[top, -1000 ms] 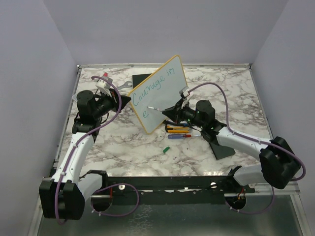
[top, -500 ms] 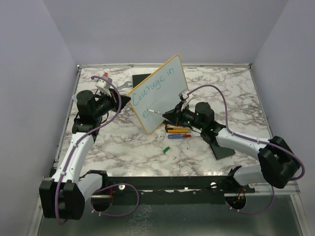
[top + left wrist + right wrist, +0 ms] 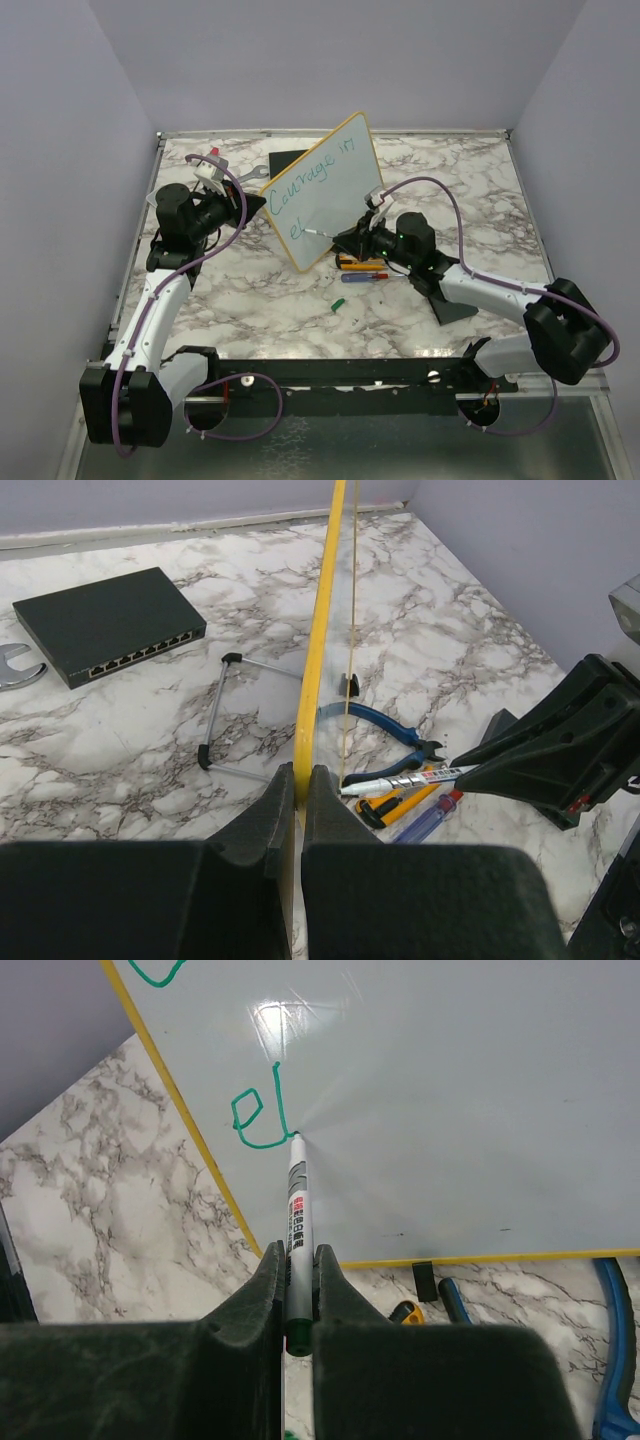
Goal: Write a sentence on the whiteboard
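Note:
The whiteboard (image 3: 335,185) with its yellow rim stands tilted on a wire stand mid-table. The sentence (image 3: 312,178) in teal cursive reads "Courage in" on top, with "el" (image 3: 258,1115) below. My left gripper (image 3: 243,207) is shut on the board's yellow edge (image 3: 312,710), seen edge-on in the left wrist view. My right gripper (image 3: 345,237) is shut on a silver marker (image 3: 297,1220). The marker's tip touches the board just right of "el".
A black network switch (image 3: 108,623) and a wrench (image 3: 12,665) lie behind the board. Blue pliers (image 3: 385,732), a yellow cutter (image 3: 360,263) and a screwdriver (image 3: 365,276) lie under its front edge. A green cap (image 3: 336,304) lies nearer. A black stand (image 3: 452,302) sits right.
The right gripper has moved the marker down and slightly right along the board's lower line, adding a stroke after "e". The left arm and board have not moved.

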Controlling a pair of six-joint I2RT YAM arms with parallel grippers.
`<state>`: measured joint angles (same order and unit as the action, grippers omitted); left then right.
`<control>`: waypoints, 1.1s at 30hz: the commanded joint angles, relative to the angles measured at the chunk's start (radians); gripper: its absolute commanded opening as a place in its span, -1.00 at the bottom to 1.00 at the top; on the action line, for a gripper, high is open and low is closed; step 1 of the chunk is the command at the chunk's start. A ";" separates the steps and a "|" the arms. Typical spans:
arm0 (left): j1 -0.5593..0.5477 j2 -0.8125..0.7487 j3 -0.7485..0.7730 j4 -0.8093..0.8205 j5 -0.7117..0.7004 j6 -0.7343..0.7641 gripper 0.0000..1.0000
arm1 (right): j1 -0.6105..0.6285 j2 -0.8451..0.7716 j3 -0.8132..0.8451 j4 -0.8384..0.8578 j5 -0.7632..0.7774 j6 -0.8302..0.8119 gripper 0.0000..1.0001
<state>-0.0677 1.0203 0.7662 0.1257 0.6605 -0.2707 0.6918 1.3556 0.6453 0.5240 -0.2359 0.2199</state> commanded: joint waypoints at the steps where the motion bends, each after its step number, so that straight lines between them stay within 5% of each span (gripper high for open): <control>1: -0.003 -0.009 -0.002 0.019 0.010 0.008 -1.00 | -0.005 -0.026 0.020 -0.007 0.083 0.003 -0.99; 33: -0.003 -0.012 -0.004 0.019 0.010 0.008 -1.00 | -0.005 -0.105 0.007 -0.064 0.110 -0.010 -0.99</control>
<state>-0.0677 1.0199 0.7662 0.1291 0.6617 -0.2726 0.6914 1.2362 0.6727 0.4908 -0.1532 0.2161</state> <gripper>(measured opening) 0.020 0.064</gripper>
